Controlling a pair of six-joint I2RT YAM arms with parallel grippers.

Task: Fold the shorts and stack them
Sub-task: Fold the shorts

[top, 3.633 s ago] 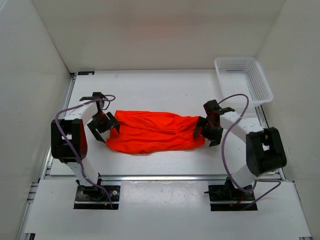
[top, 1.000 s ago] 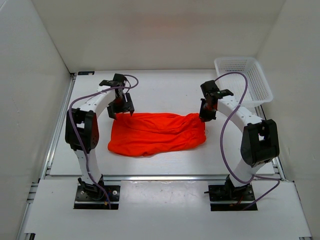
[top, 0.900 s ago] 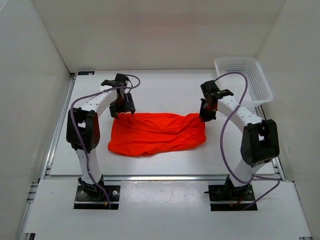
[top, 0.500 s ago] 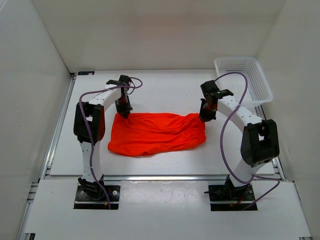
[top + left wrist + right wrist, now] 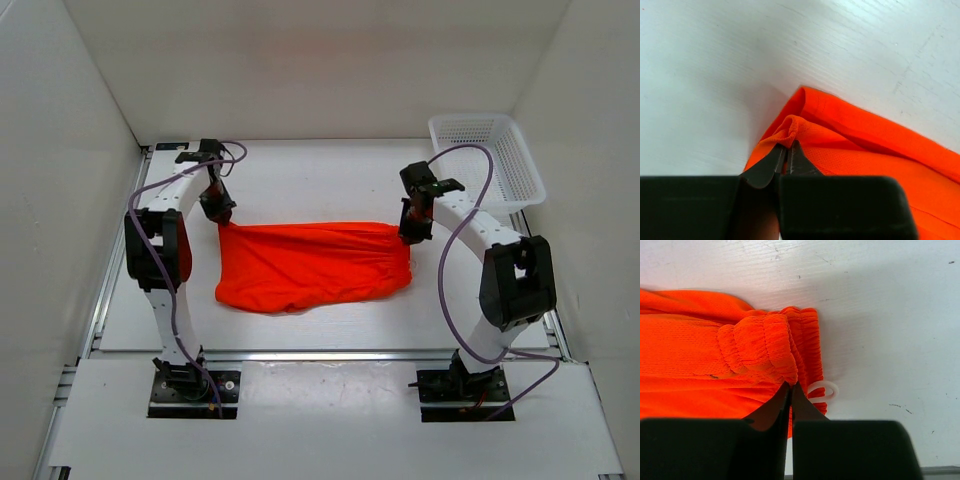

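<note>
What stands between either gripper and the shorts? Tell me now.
Nothing visible does. The left gripper is shut on the far left corner of the shorts, and the right gripper is shut on their gathered waistband. The white basket sits apart, far right.

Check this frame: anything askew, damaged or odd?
Nothing looks damaged. The shorts lie rumpled, not flat: their near edge is wavy, and the far left corner is drawn to a point where the left gripper pinches it. The right gripper pinches the waistband, where a white drawstring loop sticks out.
</note>
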